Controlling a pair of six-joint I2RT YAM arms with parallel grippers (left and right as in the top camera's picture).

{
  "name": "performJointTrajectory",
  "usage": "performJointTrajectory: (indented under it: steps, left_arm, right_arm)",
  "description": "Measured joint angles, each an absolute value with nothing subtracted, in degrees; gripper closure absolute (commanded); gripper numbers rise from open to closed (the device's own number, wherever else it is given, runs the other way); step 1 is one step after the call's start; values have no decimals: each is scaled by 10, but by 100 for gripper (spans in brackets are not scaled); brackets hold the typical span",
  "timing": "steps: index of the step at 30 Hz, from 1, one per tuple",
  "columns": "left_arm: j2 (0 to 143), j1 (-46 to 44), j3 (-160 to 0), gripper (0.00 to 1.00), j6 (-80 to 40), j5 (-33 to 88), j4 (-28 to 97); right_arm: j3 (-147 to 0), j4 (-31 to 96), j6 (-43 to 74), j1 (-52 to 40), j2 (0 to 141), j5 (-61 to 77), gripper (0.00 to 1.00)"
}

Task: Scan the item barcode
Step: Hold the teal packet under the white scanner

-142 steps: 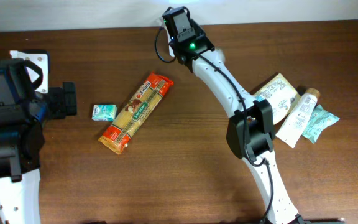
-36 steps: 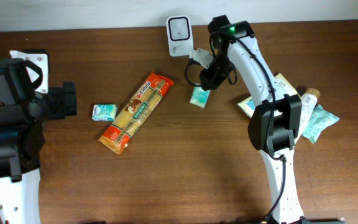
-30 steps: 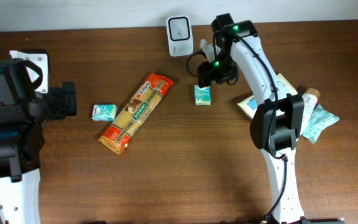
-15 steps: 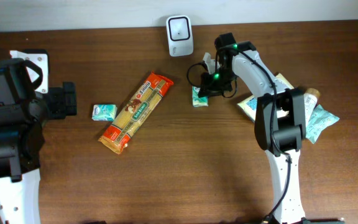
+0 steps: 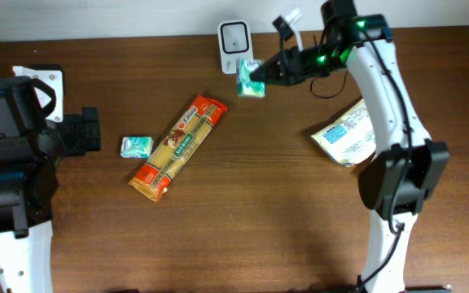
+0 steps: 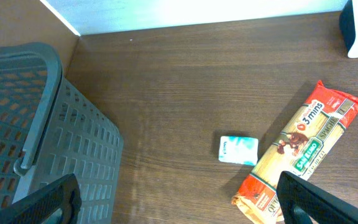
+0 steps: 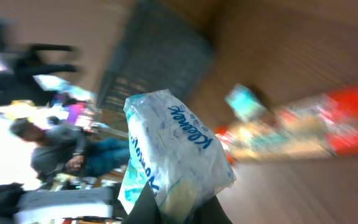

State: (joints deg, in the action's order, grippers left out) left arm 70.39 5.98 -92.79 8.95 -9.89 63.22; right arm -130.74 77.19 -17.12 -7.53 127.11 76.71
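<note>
My right gripper [image 5: 262, 75] is shut on a small white and teal Kleenex tissue pack [image 5: 250, 79], the item, and holds it in the air just right of and below the white scanner [image 5: 234, 36] at the table's back edge. The right wrist view is blurred, but the pack [image 7: 173, 146] stands upright in it above my right gripper [image 7: 179, 213], pinched at its lower end. No barcode shows on it. My left gripper [image 6: 180, 208] stands wide open and empty over the left of the table, and from above it [image 5: 83, 131] shows at the left edge.
A red and orange pasta packet [image 5: 179, 146] lies slantwise left of centre, with a second small teal tissue pack [image 5: 136, 146] beside it. A pale flat packet [image 5: 347, 138] lies on the right, partly under my right arm. A grey basket [image 6: 36, 124] stands at the far left.
My right gripper shut on the tissue pack where it lay on the table, then lifted it up and left to beside the scanner. The left arm has not moved.
</note>
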Motion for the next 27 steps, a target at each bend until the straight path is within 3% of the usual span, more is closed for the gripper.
performJointTrajectory:
  steps: [6,10,13,15,17,21,27]
  left_arm:
    - [704,60,-928,1,90,-99,632]
    - [704,60,-928,1,90,-99,632]
    - [704,60,-928,1,90,-99,632]
    - [704,60,-928,1,90,-99,632]
    - [704,60,-928,1,90,-99,632]
    - [704,60,-928,1,90,-99,632]
    - [704,60,-928,1,90,-99,632]
  right_arm:
    - [-1311,772,-167,-75,1260,861,96]
    - [-1311,712,-127,-83,1260,781,96]
    - [-1315,684,-35,-123,1260,584,96]
    - [-1355,689,10,-187,1260,376,96]
    - [-1392,682,26,-230,1260,241,96]
    - [-1417,545,3,-305,1262,-96,96]
    - [-1419,375,-67,-302,1374,-296,96]
